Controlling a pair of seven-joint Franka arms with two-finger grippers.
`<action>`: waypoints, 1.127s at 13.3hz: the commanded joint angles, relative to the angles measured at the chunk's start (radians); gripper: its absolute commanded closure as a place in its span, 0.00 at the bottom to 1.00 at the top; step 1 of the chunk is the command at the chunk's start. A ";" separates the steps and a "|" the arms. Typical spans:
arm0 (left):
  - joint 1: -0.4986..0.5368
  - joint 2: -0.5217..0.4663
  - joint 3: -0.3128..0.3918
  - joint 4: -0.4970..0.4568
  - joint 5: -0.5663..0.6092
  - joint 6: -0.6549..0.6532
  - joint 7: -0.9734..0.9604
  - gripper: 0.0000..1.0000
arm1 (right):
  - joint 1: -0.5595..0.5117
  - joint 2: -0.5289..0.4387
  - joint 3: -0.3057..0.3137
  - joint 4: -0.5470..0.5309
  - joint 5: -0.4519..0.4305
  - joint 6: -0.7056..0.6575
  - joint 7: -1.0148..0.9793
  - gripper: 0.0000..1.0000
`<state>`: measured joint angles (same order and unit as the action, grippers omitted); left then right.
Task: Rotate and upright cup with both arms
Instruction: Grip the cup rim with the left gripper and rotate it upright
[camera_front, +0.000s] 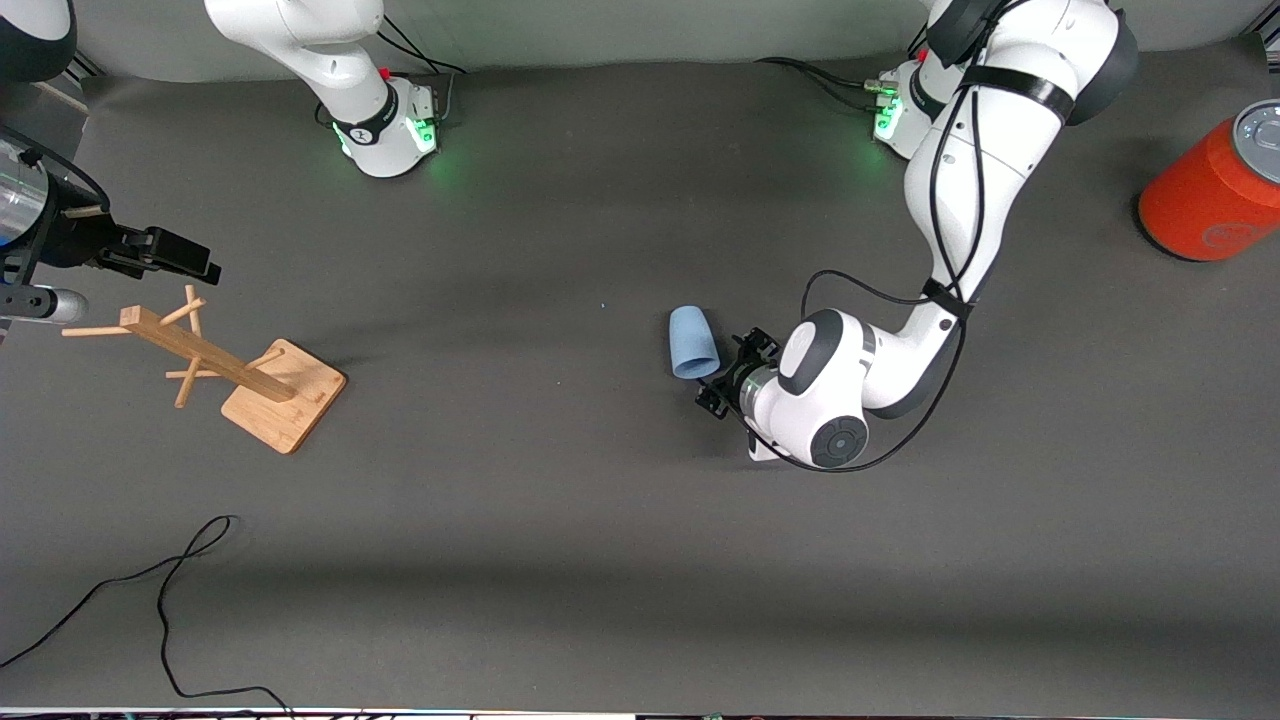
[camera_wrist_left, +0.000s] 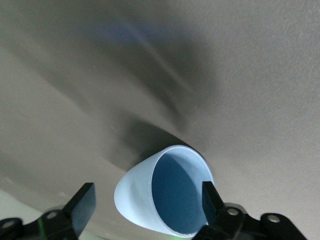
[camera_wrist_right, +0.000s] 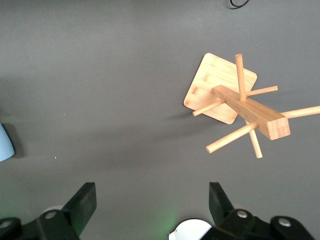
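Cup (camera_front: 693, 342) lies on its side, mouth between the spread fingers of the left gripper (camera_front: 738, 375), probably not yet touching. Risk: off-centre closing pushes it away. Right gripper (camera_front: 170, 255) waits open above the wooden rack (camera_front: 235, 370).

pale-blue cup (camera_front: 693, 343) on its side, left tool (camera_front: 733, 372) at its mouth, right tool (camera_front: 165, 254) above wooden rack (camera_front: 235, 375)

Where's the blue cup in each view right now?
Front view: cup lying on its side mid-table, beside the left gripper.
Left wrist view: cup between the open jaws, mouth facing the camera.
Right wrist view: cup cut off at the edge.
Shared landmark: wooden rack.
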<state>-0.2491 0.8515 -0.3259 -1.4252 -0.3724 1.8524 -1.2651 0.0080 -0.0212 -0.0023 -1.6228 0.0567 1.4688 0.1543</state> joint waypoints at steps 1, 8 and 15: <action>-0.007 0.018 0.004 0.026 -0.057 -0.035 -0.011 1.00 | -0.022 -0.008 0.001 0.018 -0.021 -0.028 -0.015 0.00; -0.003 0.052 0.001 0.034 -0.066 -0.090 -0.011 1.00 | -0.016 0.013 -0.058 0.104 -0.069 -0.070 -0.078 0.00; -0.036 -0.026 -0.015 0.238 0.140 -0.259 0.143 1.00 | 0.004 0.064 -0.050 0.167 -0.107 -0.068 -0.062 0.00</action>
<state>-0.2490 0.8740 -0.3370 -1.2224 -0.3445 1.6164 -1.1789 0.0045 0.0117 -0.0509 -1.5052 -0.0275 1.4131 0.0995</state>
